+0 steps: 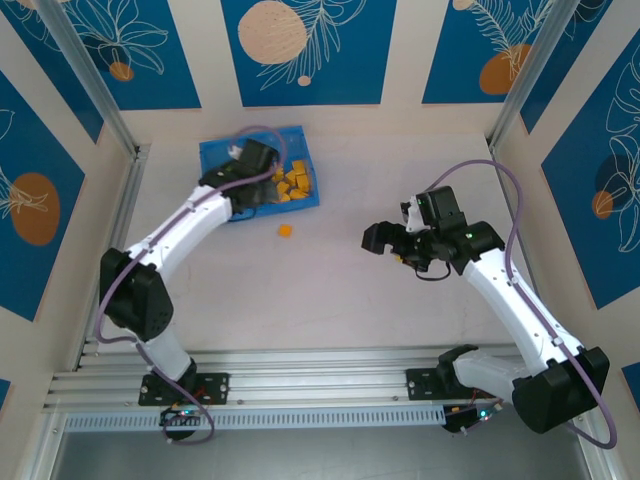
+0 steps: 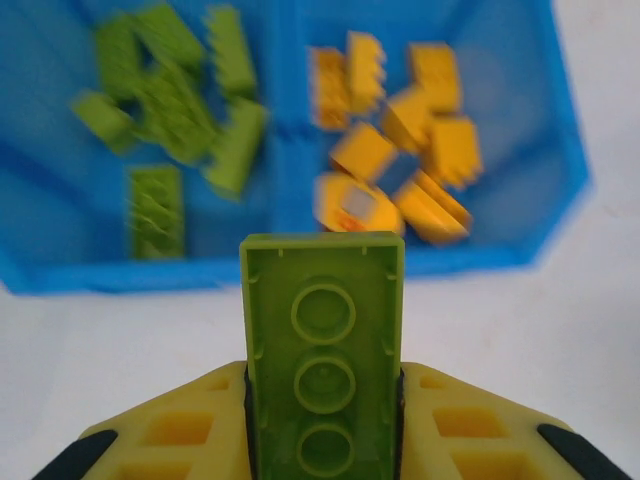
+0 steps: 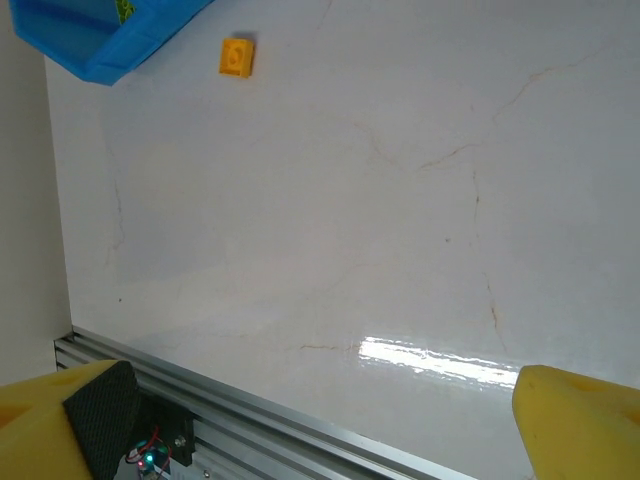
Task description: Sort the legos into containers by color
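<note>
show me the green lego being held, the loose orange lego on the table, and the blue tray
green lego [image 2: 322,350]: left wrist view, middle of its underside
loose orange lego [image 3: 236,56]: right wrist view, its face
blue tray [image 2: 120,275]: left wrist view, near wall

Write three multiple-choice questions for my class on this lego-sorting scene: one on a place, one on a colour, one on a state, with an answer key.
1. Where does the loose orange brick lie?
A. On the table, outside the blue tray
B. In the tray's green compartment
C. On top of an arm

2. What colour is the held brick in the left gripper?
A. Orange
B. Lime green
C. Blue

3. How is the right gripper?
A. Shut on an orange brick
B. Shut on nothing
C. Open and empty

Key: 1 A, it sits on bare table apart from the tray. 2 B, the left wrist view shows green clamped between the jaws. 3 C, its jaws stand wide apart with nothing between.
</note>
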Action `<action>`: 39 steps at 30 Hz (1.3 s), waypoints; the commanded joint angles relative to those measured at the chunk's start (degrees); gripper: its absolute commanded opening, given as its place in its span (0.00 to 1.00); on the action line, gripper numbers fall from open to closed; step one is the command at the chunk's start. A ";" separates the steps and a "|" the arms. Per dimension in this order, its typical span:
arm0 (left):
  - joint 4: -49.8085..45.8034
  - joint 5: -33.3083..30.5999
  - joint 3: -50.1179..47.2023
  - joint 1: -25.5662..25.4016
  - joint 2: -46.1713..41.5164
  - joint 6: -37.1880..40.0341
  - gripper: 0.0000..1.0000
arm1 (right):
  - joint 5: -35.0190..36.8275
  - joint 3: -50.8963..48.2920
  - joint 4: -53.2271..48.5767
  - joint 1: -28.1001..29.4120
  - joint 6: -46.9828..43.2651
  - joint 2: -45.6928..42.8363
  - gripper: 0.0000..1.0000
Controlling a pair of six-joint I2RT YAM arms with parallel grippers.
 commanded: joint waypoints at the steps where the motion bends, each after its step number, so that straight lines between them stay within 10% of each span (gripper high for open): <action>1: -0.91 -2.06 3.36 5.00 3.17 6.57 0.31 | -0.82 1.30 0.08 1.04 1.57 -0.07 0.97; 13: -5.17 -4.25 24.05 13.42 26.84 11.46 0.41 | 1.93 0.90 -2.34 3.21 3.87 -2.26 0.97; 20: -5.94 -3.00 26.60 13.64 26.24 11.23 0.54 | 2.65 1.25 -1.76 4.18 4.51 -1.64 0.97; 30: 0.63 10.77 7.08 13.12 -2.86 12.22 0.50 | 9.06 10.33 5.12 11.95 2.76 14.53 0.98; 39: 6.84 27.13 -20.68 12.41 -38.93 34.00 0.55 | 20.67 26.75 10.46 20.07 6.31 39.54 0.91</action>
